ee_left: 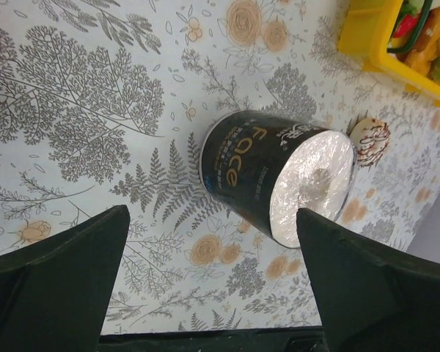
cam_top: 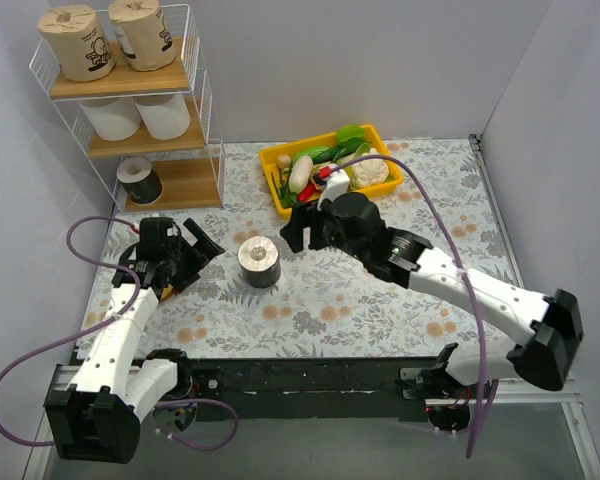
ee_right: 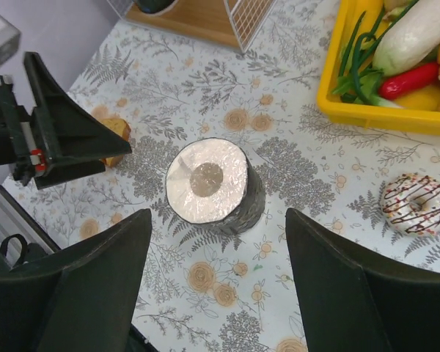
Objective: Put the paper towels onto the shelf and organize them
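Now, black roll standing on table; left gripper hovering at its 9 o'clock, right gripper at 2, both spread, empty. Advising: centring jaws across wrap, squeezing gently; shelf free bottom slot lying at 11.

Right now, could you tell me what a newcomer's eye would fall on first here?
A lone black-wrapped roll stands on end mid-table, between the left claw and right claw, both open. At the far left, the wire shelf holds five more rolls; a yellow bin of vegetables sits at the back.
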### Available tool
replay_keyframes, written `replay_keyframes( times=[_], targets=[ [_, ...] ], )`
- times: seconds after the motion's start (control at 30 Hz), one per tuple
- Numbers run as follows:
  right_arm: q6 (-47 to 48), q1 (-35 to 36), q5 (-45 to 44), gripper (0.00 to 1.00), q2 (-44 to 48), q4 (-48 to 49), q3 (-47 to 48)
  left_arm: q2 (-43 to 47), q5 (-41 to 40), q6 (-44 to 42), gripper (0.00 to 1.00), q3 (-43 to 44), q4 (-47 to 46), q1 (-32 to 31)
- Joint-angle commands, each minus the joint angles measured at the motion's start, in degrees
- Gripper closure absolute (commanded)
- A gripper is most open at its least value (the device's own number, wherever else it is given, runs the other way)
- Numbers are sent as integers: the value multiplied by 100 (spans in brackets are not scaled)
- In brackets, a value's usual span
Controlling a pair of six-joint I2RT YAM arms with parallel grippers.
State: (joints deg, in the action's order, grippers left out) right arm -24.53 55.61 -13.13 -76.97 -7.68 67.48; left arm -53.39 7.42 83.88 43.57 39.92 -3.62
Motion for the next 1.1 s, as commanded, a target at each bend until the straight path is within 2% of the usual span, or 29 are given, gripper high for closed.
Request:
replay_keyframes(
  times=[0.0,0.2,0.3,0.4,0.5,1.07],
  targets=[
    [194,2,-243,19,891,249,-858,-58,-329,76,2,266,33,-402],
    [274,2,-463,19,1990,302,-1614,-207,-180,103,5,415,-247,-702],
    [274,2,-489,19,2334,355,-1773,-426,188,155,10,363,-546,-772],
    [283,2,-524,19,2554,355,-1897,-734,147,234,12,389,-670,-956],
    [309,2,-551,19,2713,373,-1967,-945,-30,296,13,380,-749,-1158],
    [397,2,-823,19,3162,373,-2275,-1578,-390,437,38,-42,-1373,-1572]
  ],
)
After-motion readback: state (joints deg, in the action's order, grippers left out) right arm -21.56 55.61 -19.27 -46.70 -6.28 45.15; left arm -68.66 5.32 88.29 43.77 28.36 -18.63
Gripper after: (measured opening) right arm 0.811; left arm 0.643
